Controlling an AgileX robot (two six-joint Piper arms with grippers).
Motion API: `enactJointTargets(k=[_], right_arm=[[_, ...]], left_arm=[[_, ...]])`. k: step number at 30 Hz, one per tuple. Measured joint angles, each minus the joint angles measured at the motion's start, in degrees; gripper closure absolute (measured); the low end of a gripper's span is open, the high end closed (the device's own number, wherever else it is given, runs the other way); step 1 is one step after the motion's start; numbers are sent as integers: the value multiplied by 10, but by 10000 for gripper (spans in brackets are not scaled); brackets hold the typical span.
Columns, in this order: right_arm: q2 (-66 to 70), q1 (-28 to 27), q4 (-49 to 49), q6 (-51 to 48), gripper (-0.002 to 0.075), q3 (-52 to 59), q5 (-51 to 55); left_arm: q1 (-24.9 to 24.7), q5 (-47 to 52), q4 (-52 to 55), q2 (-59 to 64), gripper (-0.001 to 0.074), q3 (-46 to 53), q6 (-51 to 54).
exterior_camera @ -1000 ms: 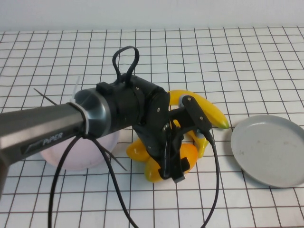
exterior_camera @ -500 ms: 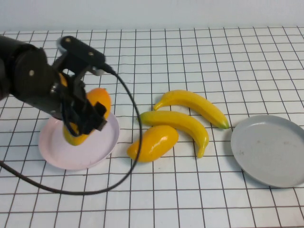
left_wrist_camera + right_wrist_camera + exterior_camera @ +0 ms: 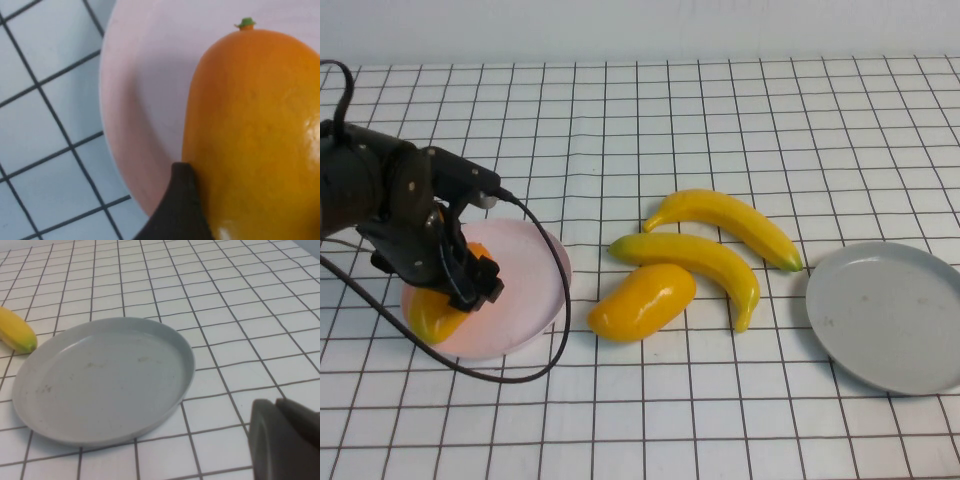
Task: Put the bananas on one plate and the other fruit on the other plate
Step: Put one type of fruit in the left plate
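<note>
My left gripper (image 3: 457, 283) is over the pale pink plate (image 3: 532, 272) at the left, shut on an orange-yellow mango (image 3: 432, 318) that rests low on the plate. In the left wrist view the mango (image 3: 255, 130) fills the picture above the pink plate (image 3: 145, 100), with one dark finger (image 3: 177, 210) against its side. The second mango (image 3: 642, 301) lies on the table at centre. Two bananas (image 3: 730, 222) (image 3: 695, 258) lie beside it. The grey plate (image 3: 890, 315) at the right holds nothing. My right gripper (image 3: 285, 440) is shut, next to the grey plate (image 3: 100, 380); it is outside the high view.
The left arm's black cable (image 3: 555, 330) loops over the table in front of the pink plate. A banana tip (image 3: 17, 332) shows beyond the grey plate in the right wrist view. The table is a white grid surface (image 3: 720, 110).
My left arm lifted a mango from the fruit pile at centre, carried it left to the pink plate and lowered it onto the plate. The bananas and second mango are now uncovered.
</note>
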Motion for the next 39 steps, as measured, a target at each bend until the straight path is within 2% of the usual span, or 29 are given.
enactJointTargets(k=[5,9,14,18,23,28,39], right_arm=[[0,0,0,0,742,0,0],[0,0,0,0,742,0,0],[0,0,0,0,742,0,0],[0,0,0,0,742,0,0],[0,0,0,0,742,0,0],[0,0,0,0,742,0,0],[0,0,0,0,742,0,0]], left_arm=[[0,-8,68,13,199,0,-65],[1,-12,75,15,198,0,-83],[1,-7,65,16,75,0,-85],[1,32,30,16,67,-19,-64],[-2,139,-65,4,67,-106,26],[-50,183,-81,-3,67,-173,56],[-200,171,-38,40,67,-183,85]])
